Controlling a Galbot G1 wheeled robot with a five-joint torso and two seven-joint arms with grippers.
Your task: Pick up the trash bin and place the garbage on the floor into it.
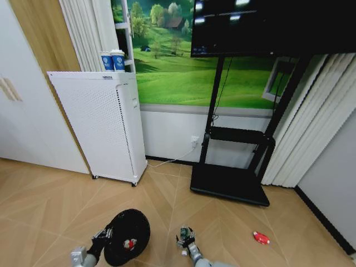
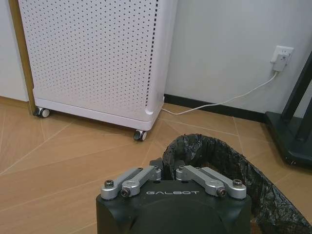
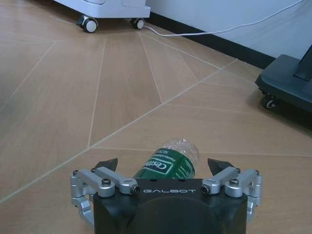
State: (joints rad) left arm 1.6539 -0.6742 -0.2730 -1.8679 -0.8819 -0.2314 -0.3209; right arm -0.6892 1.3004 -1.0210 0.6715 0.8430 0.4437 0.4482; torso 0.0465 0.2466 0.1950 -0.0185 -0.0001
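Observation:
The black mesh trash bin (image 1: 127, 236) hangs low at the front left. My left gripper (image 1: 105, 234) is shut on its rim, which the left wrist view shows as a black liner edge (image 2: 219, 158) pinched between the fingers (image 2: 146, 174). A red-and-white can (image 1: 129, 243) lies inside the bin. My right gripper (image 3: 163, 165) is open and down at the floor. The clear bottle with the green label (image 3: 170, 163) lies between its spread fingers, touching neither. In the head view that gripper (image 1: 185, 242) is just right of the bin. A red-and-white wrapper (image 1: 261, 238) lies on the floor farther right.
A tall white perforated unit on casters (image 1: 105, 128) stands against the wall at the left, with blue-and-white cups (image 1: 113, 60) on its top. A black screen stand with a flat base (image 1: 229, 183) is ahead on the right. A white cord (image 2: 219, 102) runs along the baseboard.

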